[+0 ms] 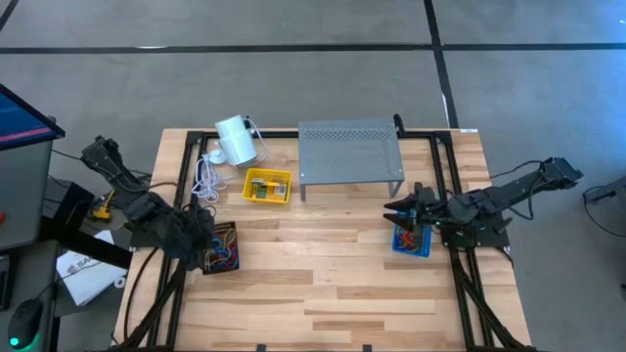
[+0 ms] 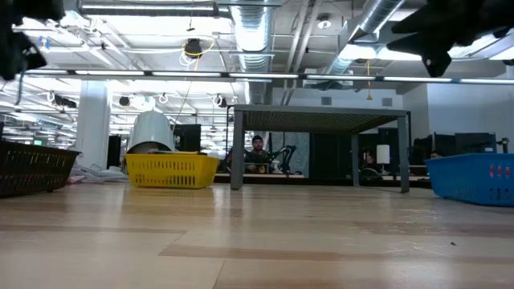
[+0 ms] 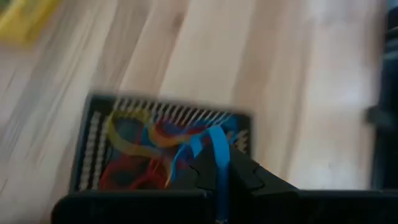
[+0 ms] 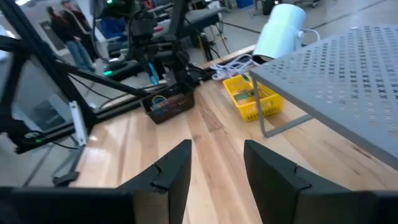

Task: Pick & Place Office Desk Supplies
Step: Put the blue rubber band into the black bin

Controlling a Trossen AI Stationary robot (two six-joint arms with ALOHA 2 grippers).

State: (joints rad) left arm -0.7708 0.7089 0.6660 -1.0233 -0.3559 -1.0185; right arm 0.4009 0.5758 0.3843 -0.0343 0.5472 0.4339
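We view the wooden table [image 1: 323, 284] from above. At its left edge sits a dark mesh basket [image 1: 219, 248] filled with rubber bands [image 1: 223, 252] in red, orange and blue. The left gripper [image 1: 201, 238] hangs over this basket. In the left wrist view its fingers [image 3: 245, 174] are fully closed on a blue rubber band [image 3: 217, 152], which hangs as a loose loop from the fingertips above the tangle in the basket.

In the upper middle of the overhead frame lies a yellow basket [image 1: 267, 186] holding small yellow-green boxes [image 1: 262, 188]. To its upper left we note a white cylinder [image 1: 235, 142] with a coiled white cord [image 1: 208, 174]. To its right stands a grey perforated shelf [image 1: 350, 153].

At the right of the frame a blue basket [image 1: 411, 241] contains a few coloured items that we cannot identify. The right gripper [image 1: 406, 209] hovers over this basket's upper edge. In the right wrist view its two fingers [image 4: 171, 168] stand partly apart with only bare table between them; it holds nothing.

In the low view, the dark basket appears at far left, the yellow basket left of centre, the shelf at centre and the blue basket at far right.
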